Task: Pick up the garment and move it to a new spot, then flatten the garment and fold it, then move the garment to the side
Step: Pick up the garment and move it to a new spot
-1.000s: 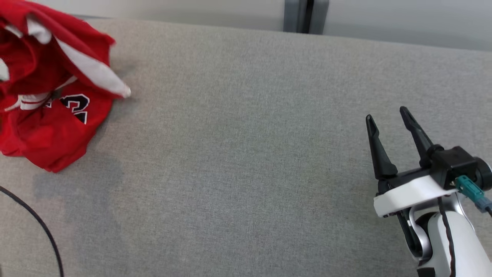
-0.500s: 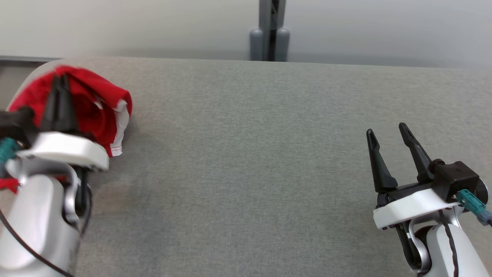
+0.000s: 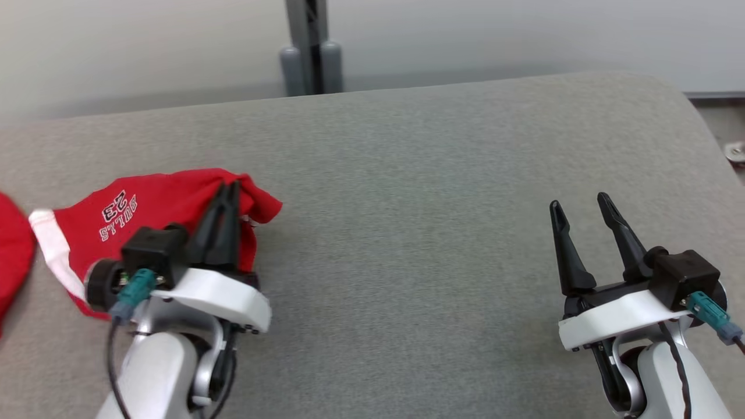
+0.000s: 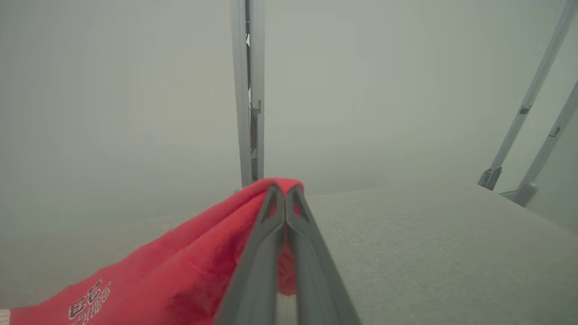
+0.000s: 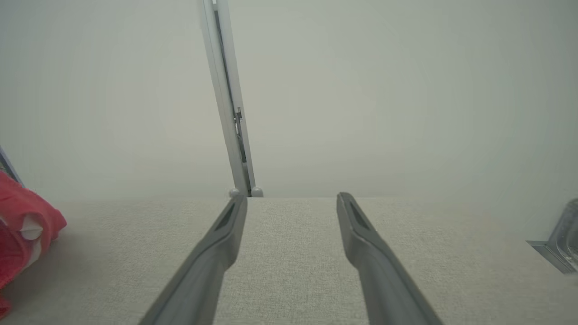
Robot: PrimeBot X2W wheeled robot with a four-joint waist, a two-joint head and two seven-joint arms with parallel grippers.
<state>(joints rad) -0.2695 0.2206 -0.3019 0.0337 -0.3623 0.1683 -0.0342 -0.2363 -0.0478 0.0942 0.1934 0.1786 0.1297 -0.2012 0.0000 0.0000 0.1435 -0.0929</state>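
At the left of the head view, a crumpled red fabric jersey with white trim and upside-down "BULLS 23" lettering lies bunched on the grey woven-cloth tabletop, with more red cloth at the frame's left edge. The left gripper, at lower left, is clenched on a fold at the jersey's right-hand end. The left wrist view shows red cloth pinched between its closed dark fingers and draped around them, though whether the fold is clear of the surface is hard to tell. Across the bare centre of the frame, well apart from the cloth, the right gripper hovers at lower right with its jaws spread and nothing between them. The step in hand appears to be carrying the garment to a new spot. Doing it well likely means a firm pinch and a fold raised high enough that the trailing cloth drags little. It should come down toward the open middle, within reach of both arms, so the free claw can take a second edge for flattening. A thin pinch could slip.
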